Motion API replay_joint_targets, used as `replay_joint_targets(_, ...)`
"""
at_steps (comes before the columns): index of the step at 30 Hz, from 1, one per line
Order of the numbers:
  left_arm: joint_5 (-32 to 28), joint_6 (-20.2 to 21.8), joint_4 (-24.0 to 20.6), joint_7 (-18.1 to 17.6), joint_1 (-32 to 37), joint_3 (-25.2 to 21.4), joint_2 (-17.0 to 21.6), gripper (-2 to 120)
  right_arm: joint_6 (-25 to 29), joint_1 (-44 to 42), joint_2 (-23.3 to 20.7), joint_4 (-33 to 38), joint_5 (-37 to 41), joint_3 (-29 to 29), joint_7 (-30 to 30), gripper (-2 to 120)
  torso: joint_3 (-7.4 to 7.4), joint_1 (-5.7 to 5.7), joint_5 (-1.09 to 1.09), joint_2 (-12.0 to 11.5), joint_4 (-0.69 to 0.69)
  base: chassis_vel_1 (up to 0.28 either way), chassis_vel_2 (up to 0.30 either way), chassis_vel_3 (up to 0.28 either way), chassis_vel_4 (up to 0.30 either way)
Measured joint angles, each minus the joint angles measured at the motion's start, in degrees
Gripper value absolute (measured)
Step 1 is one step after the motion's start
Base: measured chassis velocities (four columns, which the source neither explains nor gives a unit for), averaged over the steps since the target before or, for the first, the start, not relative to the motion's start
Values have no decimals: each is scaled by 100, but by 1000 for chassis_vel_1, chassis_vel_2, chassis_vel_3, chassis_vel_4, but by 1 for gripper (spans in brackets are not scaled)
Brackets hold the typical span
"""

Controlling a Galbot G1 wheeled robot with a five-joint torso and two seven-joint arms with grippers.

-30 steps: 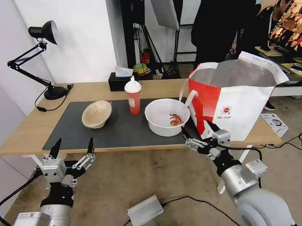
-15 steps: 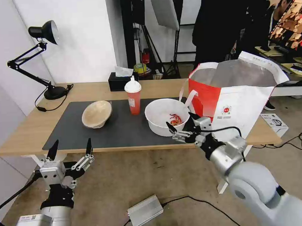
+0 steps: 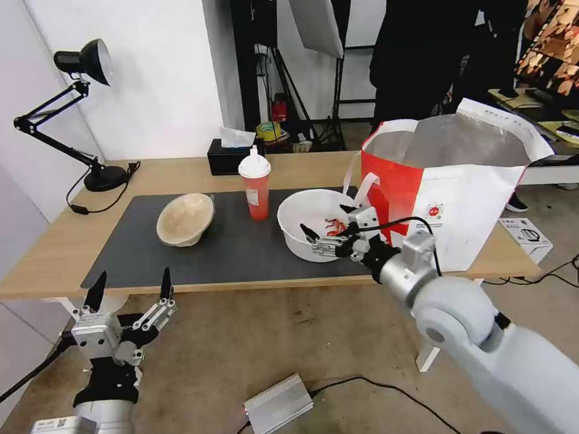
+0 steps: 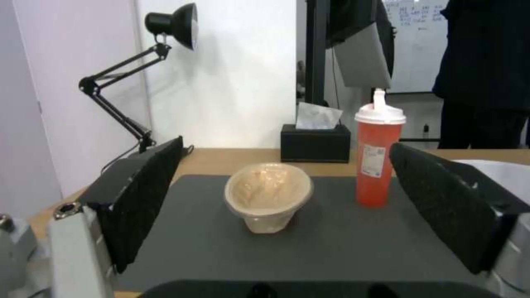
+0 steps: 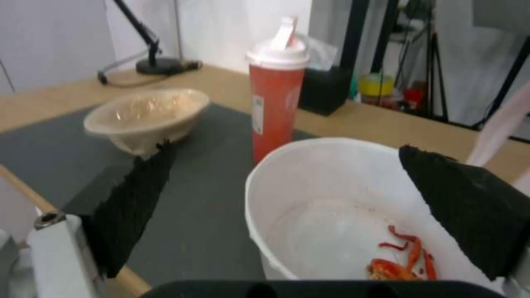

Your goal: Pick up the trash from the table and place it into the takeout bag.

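Right gripper spread wide at the near rim of the white bowl, left arm parked low

Head view: the right gripper (image 3: 328,233) reaches forward over the light-wood table (image 3: 48,250), fingers wide apart and empty, at the near edge of the white round bowl with orange scraps (image 3: 312,225), beside the red-and-white foil-lined takeout bag (image 3: 454,190); the left gripper (image 3: 131,291) sits below the table's front edge, pointing up, open and empty. Left wrist view: the beige pulp bowl (image 4: 268,198) and the red cup with white domed lid (image 4: 378,159) stand on the dark grey mat (image 4: 331,252). Right wrist view: black fingertips (image 5: 469,207) flank the white bowl's rim
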Motion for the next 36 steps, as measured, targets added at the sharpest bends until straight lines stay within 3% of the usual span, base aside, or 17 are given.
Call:
replay_joint_targets(8, -1, 0, 0, 0, 8, -24, -4, 100, -280, 1057, -47, -486, 556, -783, -1, 100, 0, 0, 0, 0, 1, 0, 0, 0, 0)
replay_joint_targets(17, -25, 21, 0, -5, 7, -30, 12, 100, -1410, 1661, 179, -727, 1304, -1154, 484, 100, 0, 0, 0, 0, 0, 0, 0, 0, 0)
replay_joint_targets(36, -37, 33, 0, -9, -24, 31, 13, 100, -1729, 1917, 498, -1293, 1678, -1499, 1049, 100, 0, 0, 0, 0, 0, 0, 0, 0, 0)
